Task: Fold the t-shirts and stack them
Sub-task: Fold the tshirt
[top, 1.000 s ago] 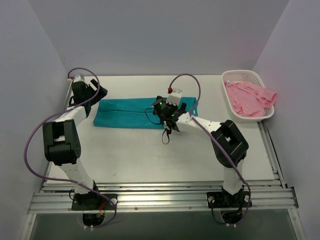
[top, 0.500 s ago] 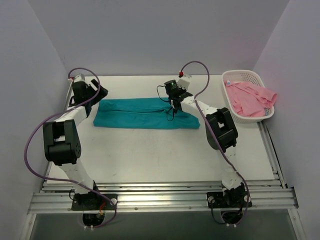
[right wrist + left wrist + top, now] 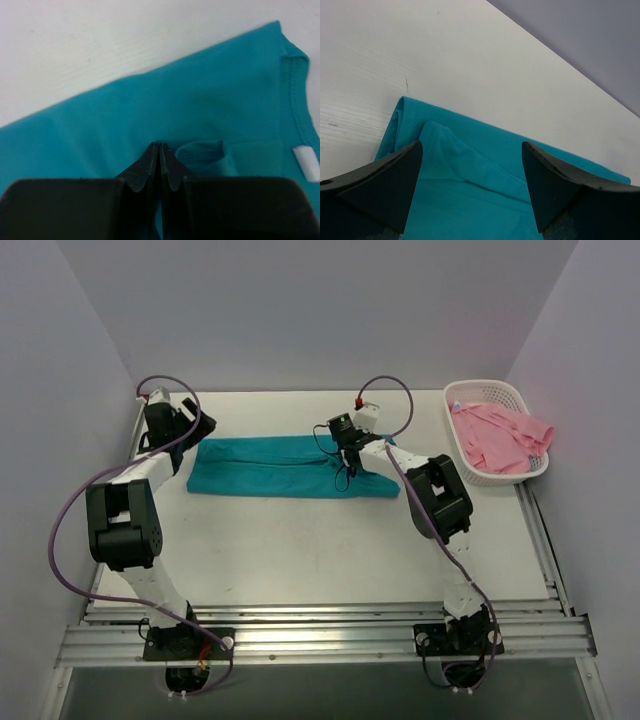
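Teal t-shirt [image 3: 265, 466] lies folded lengthwise on the table [image 3: 300, 550], far side; pink t-shirt [image 3: 500, 435] in basket [image 3: 480, 387] | left gripper [image 3: 471, 147] spread over its left end, right gripper [image 3: 159, 147] clenched near collar [image 3: 296, 85] | we judge cloth light, limp: pinch doubled edges at ends.

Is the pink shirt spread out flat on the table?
No, the pink shirt lies bunched in the white basket, with part of it hanging over the rim.

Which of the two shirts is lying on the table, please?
The teal shirt, laid out as a long strip on the table; the pink shirt sits crumpled in the basket.
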